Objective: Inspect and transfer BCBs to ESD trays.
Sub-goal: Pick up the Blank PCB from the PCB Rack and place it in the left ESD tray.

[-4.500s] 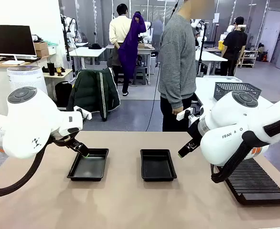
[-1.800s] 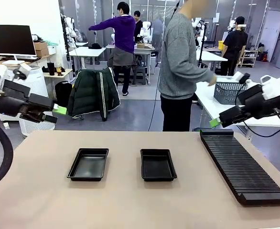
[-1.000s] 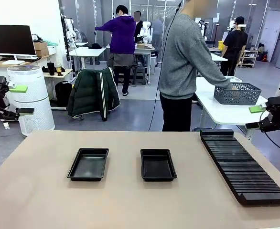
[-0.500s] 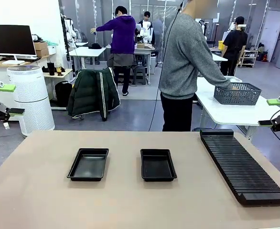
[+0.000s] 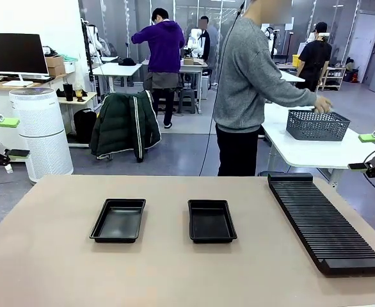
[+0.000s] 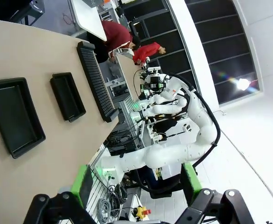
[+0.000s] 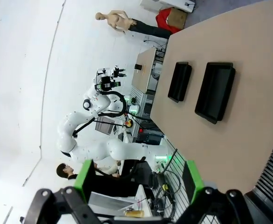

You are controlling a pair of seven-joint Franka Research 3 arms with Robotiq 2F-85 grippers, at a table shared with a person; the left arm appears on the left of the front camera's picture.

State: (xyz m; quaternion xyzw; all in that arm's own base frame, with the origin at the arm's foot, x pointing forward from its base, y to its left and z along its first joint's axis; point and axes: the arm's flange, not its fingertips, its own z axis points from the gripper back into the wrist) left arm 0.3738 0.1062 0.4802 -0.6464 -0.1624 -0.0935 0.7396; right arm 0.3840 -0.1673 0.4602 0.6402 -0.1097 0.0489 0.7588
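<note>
the left esd tray (image 5: 118, 220) and the right esd tray (image 5: 212, 220) sit bare near the middle of the counter (image 5: 175, 275). they lie side by side but apart, long axes running from the robot's edge toward the person. the left end effector (image 5: 11, 137) hangs off the counter's left edge, jaws spread wide with nothing between them. the left esd tray lies inward and below it. the right end effector (image 5: 365, 151), also wide and empty, hangs off the right edge. the ribbed rack (image 5: 328, 220) lies between it and the right esd tray, so a reach from that side must pass over the rack. each arm is nearer its own tray. the person's hand (image 5: 322, 104) rests at the rim of the mesh basket (image 5: 317, 125) on the white side table (image 5: 296, 150). whether bcbs lie in it cannot be told. the coming move likely turns on a board arriving from that far right corner, the right arm's side.
</note>
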